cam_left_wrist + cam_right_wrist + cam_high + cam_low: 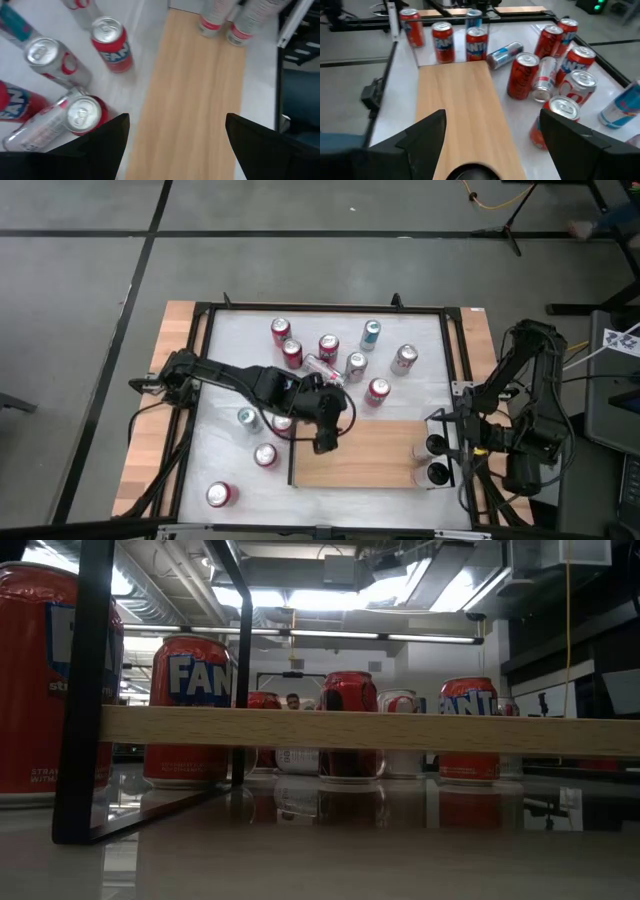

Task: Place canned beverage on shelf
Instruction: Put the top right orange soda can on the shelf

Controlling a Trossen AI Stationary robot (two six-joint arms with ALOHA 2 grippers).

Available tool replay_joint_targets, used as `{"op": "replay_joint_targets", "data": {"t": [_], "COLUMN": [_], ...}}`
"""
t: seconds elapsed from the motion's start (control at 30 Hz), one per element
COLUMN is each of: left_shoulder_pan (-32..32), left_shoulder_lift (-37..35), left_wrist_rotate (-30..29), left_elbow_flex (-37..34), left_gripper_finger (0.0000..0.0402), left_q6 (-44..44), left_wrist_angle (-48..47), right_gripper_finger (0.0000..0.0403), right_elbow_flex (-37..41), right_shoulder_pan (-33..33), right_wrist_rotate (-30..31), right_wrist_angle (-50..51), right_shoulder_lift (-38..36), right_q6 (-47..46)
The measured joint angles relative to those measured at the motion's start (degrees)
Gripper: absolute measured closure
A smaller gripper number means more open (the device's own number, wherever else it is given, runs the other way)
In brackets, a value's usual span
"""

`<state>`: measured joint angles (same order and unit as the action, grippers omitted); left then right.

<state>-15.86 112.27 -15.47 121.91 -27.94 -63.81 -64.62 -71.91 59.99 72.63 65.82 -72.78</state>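
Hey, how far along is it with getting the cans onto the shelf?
Done: two cans stand at the shelf's right end. In hand: nothing; the left gripper hovers open over the shelf's left end, the right gripper open by those two cans. Left: about a dozen loose cans on the white tabletop, two tipped cans among them.

Wooden shelf spreads beneath the left pincer [325, 443]. Wooden side strip [150, 450] sits well apart from it, outboard. Black frame rail [320, 307] and yellow cable [490, 202] lie far beyond it. Person [292, 700] in the distant background.
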Motion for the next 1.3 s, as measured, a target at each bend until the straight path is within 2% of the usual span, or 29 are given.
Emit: {"op": "replay_joint_targets", "data": {"t": [0.53,0.73,1.03,1.3], "left_shoulder_pan": [9.3,11.91,14.18,14.93], "left_shoulder_lift": [0.0,0.0,0.0,0.0], "left_wrist_rotate": [-0.02,-0.53,-0.26,-0.19], "left_elbow_flex": [0.0,0.0,0.0,0.0], "left_gripper_finger": [0.008,0.008,0.008,0.008], "left_q6": [10.42,10.54,8.66,8.93], "left_wrist_angle": [0.02,0.04,1.07,1.11], "right_gripper_finger": [0.0093,0.0093,0.0093,0.0093], "right_elbow_flex": [0.0,0.0,0.02,0.02], "right_shoulder_pan": [11.98,15.34,16.87,16.87], "right_wrist_rotate": [-2.14,-2.14,-2.22,-5.63], "right_wrist_angle": [-0.09,-0.29,-0.32,-0.53], "right_shoulder_lift": [0.0,0.0,-0.02,-0.02], "right_q6": [11.5,13.17,13.25,13.26]}}
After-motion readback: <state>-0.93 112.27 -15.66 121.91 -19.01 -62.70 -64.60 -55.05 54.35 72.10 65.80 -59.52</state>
